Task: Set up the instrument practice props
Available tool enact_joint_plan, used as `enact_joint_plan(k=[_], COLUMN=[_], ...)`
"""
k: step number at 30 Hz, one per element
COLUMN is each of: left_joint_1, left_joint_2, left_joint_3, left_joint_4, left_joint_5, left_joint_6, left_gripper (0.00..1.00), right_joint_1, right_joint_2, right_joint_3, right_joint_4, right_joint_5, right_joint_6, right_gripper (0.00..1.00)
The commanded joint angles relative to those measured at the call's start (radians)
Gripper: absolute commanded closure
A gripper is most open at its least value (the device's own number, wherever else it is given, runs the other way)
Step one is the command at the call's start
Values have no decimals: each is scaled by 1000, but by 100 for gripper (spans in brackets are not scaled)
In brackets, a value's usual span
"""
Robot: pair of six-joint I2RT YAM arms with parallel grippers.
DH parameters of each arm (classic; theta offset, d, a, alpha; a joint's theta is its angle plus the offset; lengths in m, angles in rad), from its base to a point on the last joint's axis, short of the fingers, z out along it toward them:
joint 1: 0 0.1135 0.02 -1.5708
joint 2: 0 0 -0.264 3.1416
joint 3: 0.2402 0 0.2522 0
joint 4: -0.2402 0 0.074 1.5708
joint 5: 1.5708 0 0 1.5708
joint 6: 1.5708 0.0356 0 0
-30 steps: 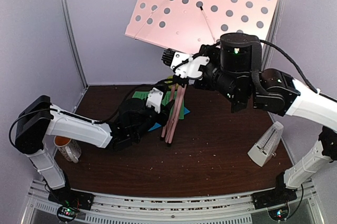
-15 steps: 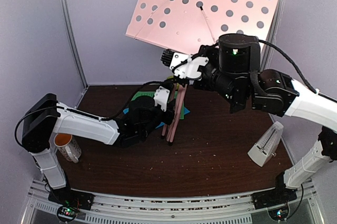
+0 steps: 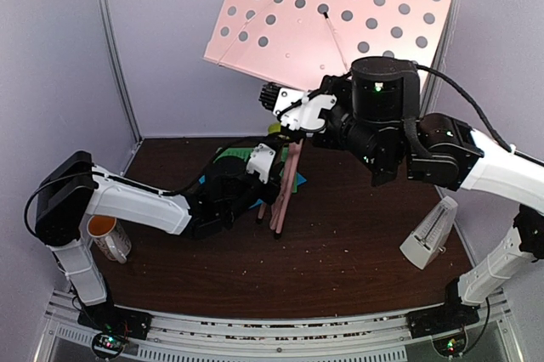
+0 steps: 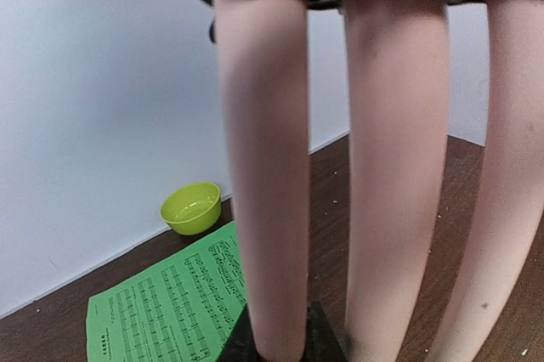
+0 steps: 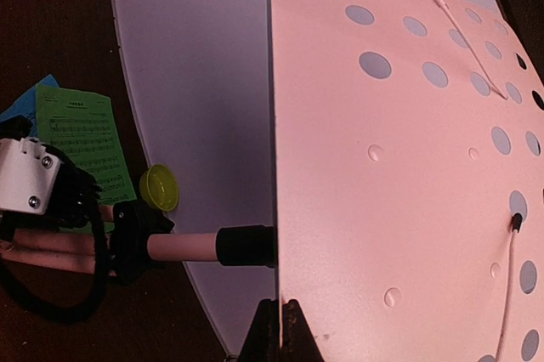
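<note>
The pink music stand's perforated desk [image 3: 327, 18] is raised high at the back, with its three legs [image 3: 285, 183] folded close together below. My right gripper [image 3: 276, 90] is shut on the desk's lower edge, which shows in the right wrist view [image 5: 280, 328]. My left gripper [image 3: 268, 171] is shut on one pink leg [image 4: 263, 166] near its foot, with the fingertips [image 4: 246, 341] at the frame bottom. The green sheet [image 4: 166, 307] lies flat behind the legs. A corner of the blue sheet [image 3: 251, 205] shows under my left arm. The pale metronome [image 3: 429, 234] stands at the right.
A lime-green bowl [image 4: 191, 207] sits by the back wall behind the green sheet. A white mug with an orange inside [image 3: 106, 234] stands at the left near my left arm's base. Metal frame posts [image 3: 115, 48] stand at the back corners.
My left gripper has moved slightly right beside the stand's legs. The leg feet have shifted slightly right and nearer. The right arm still holds the desk.
</note>
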Motion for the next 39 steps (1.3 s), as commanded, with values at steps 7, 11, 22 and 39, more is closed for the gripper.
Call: enact_joint_plan(k=[7, 11, 22, 39], left_joint_1=[-7, -7, -7, -13], left_joint_2=[-51, -70, -25, 15], left_joint_3=[-108, -165, -179, -201], left_joint_4=[-8, 76, 170, 264], left_joint_5=[202, 201, 182, 152], left_joint_6=[454, 565, 613, 454], left_gripper=[100, 100, 100, 100], right_joint_1=[16, 16, 31, 57], right_joint_2=[-72, -64, -16, 16], right_joint_3=[112, 135, 196, 91], right_joint_4=[277, 274, 245, 288], right_joint_5=[26, 18, -29, -11], right_joint_6=[-61, -91, -142, -141], right_gripper=[100, 100, 100, 64])
